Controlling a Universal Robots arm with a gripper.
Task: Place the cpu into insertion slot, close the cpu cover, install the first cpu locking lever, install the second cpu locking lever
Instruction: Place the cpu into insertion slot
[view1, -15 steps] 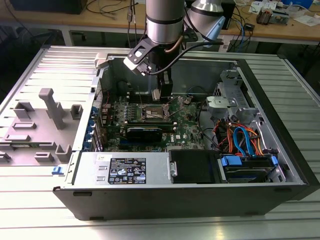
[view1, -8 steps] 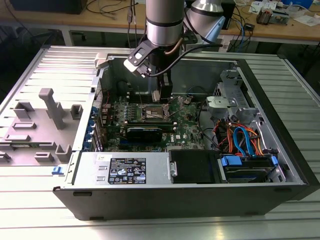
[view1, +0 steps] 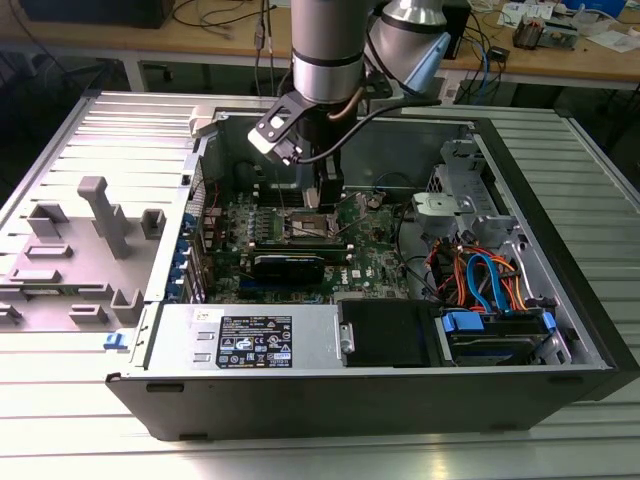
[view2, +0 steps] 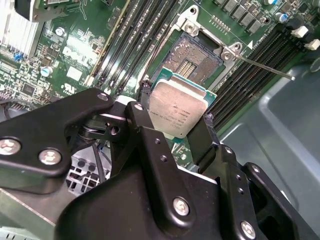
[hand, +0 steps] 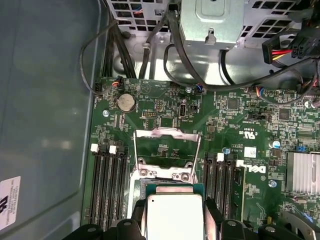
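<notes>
My gripper (view2: 176, 114) is shut on the cpu (view2: 177, 111), a flat square chip with a dull silver top and green edges, held by two opposite sides between the black fingers (view2: 145, 102). In both wrist views the cpu (hand: 172, 217) hangs a little above the motherboard, next to the insertion slot (view2: 192, 60), whose tan contact field lies bare. The cpu cover (hand: 167, 134) is swung open, its thin silver frame standing up past the slot. A thin locking lever (view2: 265, 67) sticks out free beside the slot. In the exterior view my gripper (view1: 318, 195) reaches down into the open computer case (view1: 560, 300), over the insertion slot (view1: 305, 228).
Long black memory slots (hand: 107, 185) flank the socket on both sides. A finned heat sink (hand: 302, 172) sits on the board. Black cables (hand: 125, 55) and a metal drive cage (hand: 210, 20) crowd the case's far end. Orange and blue cables (view1: 480, 280) lie near the drives.
</notes>
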